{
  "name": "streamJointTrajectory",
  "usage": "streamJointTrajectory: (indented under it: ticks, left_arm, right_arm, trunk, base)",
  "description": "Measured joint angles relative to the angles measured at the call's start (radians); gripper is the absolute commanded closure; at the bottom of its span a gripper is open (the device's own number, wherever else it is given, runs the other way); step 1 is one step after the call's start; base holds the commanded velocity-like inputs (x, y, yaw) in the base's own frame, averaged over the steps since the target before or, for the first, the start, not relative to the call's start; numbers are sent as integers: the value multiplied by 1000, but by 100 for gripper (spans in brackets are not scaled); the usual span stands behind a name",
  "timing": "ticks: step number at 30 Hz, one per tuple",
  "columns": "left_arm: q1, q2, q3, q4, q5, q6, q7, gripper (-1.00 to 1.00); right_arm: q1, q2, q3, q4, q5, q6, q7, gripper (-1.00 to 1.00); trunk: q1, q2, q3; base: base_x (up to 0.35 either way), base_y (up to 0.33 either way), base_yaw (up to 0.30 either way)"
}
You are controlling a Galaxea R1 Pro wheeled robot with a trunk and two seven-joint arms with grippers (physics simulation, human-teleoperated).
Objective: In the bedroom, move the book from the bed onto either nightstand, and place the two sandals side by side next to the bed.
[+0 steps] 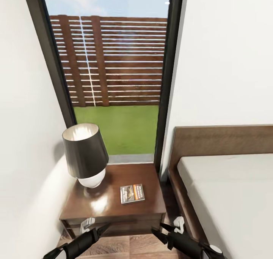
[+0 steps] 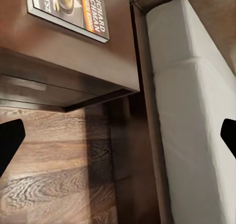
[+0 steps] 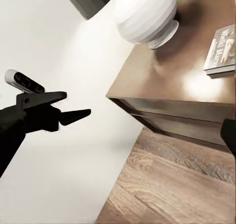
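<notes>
From your head camera, the nightstand (image 1: 113, 206) stands against the tall dark-framed window (image 1: 113, 73), between the white wall on the left and the bed (image 1: 227, 198) on the right. The Richard Bachman paperback (image 1: 132, 193) lies flat on the nightstand's glossy top, toward its front right part, well apart from the table lamp (image 1: 85, 154) with its dark shade and white base at the back left. Beyond the glass you see grass and a slatted fence (image 1: 117, 61). Both your arms sit low at the bottom edge, in front of the nightstand's drawer: your left tool (image 1: 101, 228) has its fingers wide apart, pointing toward the drawer front, and your right tool (image 1: 161, 230) shows two fingers spread slightly apart; neither holds anything. In your left wrist camera, the paperback (image 2: 69, 7) rests on the nightstand (image 2: 73, 51) top near the edge closest to the bed, with the light grey mattress (image 2: 191, 111) just beside the nightstand and the wood-plank floor (image 2: 54, 175) below; the two dark fingertips (image 2: 10, 143) at the picture's edges stand wide apart. In your right wrist camera, your left tool (image 3: 73, 108) hangs in front of the white wall, its fingers spread with nothing between them, while the lamp's white base (image 3: 145, 15) and a corner of the paperback (image 3: 221, 49) sit on the nightstand (image 3: 172, 96).
</notes>
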Motion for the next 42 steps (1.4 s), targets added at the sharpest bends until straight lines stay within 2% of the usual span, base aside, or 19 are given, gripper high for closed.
streamJointTrajectory:
  ticks: [3, 8, 11, 12, 14, 15, 17, 19, 23, 27, 29, 32, 33, 36, 38, 42]
  left_arm:
    - [0, 0, 0, 7, 1, -9, 0, -100]
    - [0, 1, 0, 25, 1, -15, 1, -100]
    - [0, 9, 0, 76, 0, -32, 1, -100]
    - [1, 18, -8, 129, -12, -63, 2, -100]
    - [3, 23, -13, 171, -30, -113, 6, -100]
    - [15, 25, -17, 184, -44, -146, 24, -100]
    - [43, 26, -19, 192, -59, -172, 64, -100]
    - [62, 26, -20, 195, -74, -185, 103, -100]
    - [77, 26, -21, 197, -102, -191, 132, -100]
    - [97, 26, -21, 197, -138, -194, 175, -100]
    - [104, 25, -21, 197, -166, -195, 232, -100]
    - [115, 23, -21, 197, -193, -196, 283, -100]
    - [123, 22, -22, 197, -215, -196, 304, -100]
    - [130, 22, -21, 197, -244, -196, 330, -100]
    - [133, 22, -21, 197, -273, -197, 372, -100]
    - [137, 20, -22, 197, -302, -197, 437, -100]
  right_arm:
    - [0, 0, 0, 64, -1, -1, 0, -100]
    - [0, 0, -1, 98, 0, -2, -1, -100]
    - [0, -1, -2, 105, 0, -3, -1, -100]
    - [0, -2, -2, 126, 0, -3, -1, -100]
    - [0, -2, 0, 182, -2, -3, -2, -100]
    - [0, -3, 3, 225, -5, -16, -2, -100]
    - [0, -3, 2, 266, -5, -62, -2, -100]
    - [0, -3, 2, 300, -5, -108, -1, -100]
    - [0, -3, 3, 370, -4, -141, -1, -100]
    - [0, -5, 1, 408, -4, -150, -1, -100]
    - [0, -8, 1, 420, -4, -152, -2, -100]
    - [0, -10, 1, 438, -3, -153, -2, -100]
    - [0, -11, 3, 462, -3, -154, -3, -100]
    - [1, -12, 1, 500, -1, -153, -3, -100]
    - [1, -13, 1, 523, -1, -152, -4, -100]
    - [2, -13, 2, 532, 1, -152, -46, -100]
  trunk:
    - [-12, 21, 9]
    - [-31, 56, 25]
    - [-42, 77, 34]
    - [-46, 84, 37]
    - [-54, 98, 44]
    - [-58, 105, 47]
    - [-65, 119, 53]
    - [-73, 133, 60]
    - [-88, 161, 72]
    - [-104, 189, 85]
    - [-111, 203, 91]
    - [-123, 224, 100]
    - [-127, 231, 103]
    - [-138, 252, 113]
    - [-146, 266, 119]
    - [-161, 294, 132]
  base:
    - [0, 0, 0]
    - [0, 0, 0]
    - [0, 0, 0]
    - [0, 0, 0]
    - [0, 0, 0]
    - [0, 0, 0]
    - [0, 0, 0]
    - [0, 0, 0]
    - [0, 0, 0]
    - [0, 0, 0]
    - [0, 0, 0]
    - [0, 0, 0]
    - [0, 0, 0]
    - [0, 0, 0]
    - [0, 0, 0]
    - [0, 0, 0]
